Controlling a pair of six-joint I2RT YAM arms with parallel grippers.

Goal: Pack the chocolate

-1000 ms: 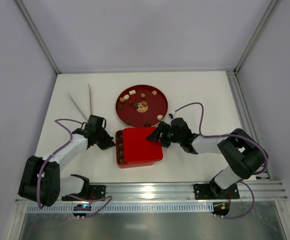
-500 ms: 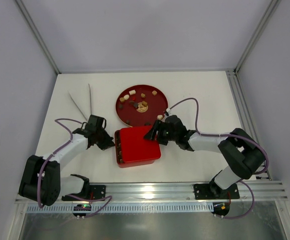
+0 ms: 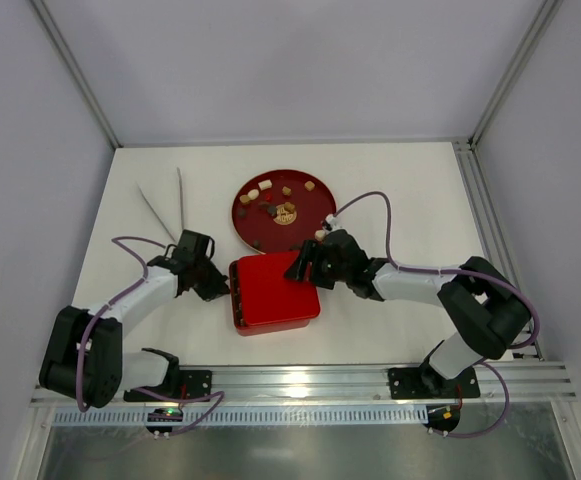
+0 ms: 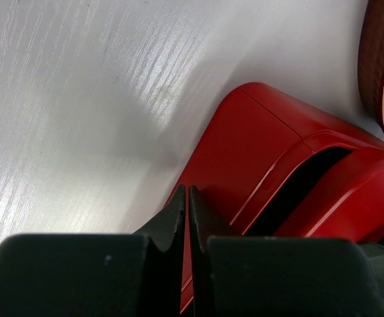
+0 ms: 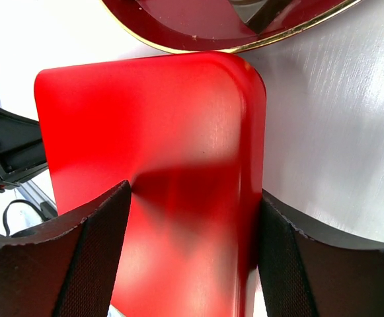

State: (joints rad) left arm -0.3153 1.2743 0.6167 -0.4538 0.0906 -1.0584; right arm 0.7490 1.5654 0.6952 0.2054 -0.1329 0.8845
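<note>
Blocked dead ahead of the left claw by the side of the red tray, tips pressed together and hard against it, with no gap to slip through. Behind and to the outer side of that claw, bare table; on its far side, two white sticks with their near ends almost reaching it. Inside the spread of the right claw, no free room: filled by the corner of the red lid. Just past those fingertips, the rim of the round plate, close beside the lid corner. On that claw's outer side, open table as far as the metal rail.
</note>
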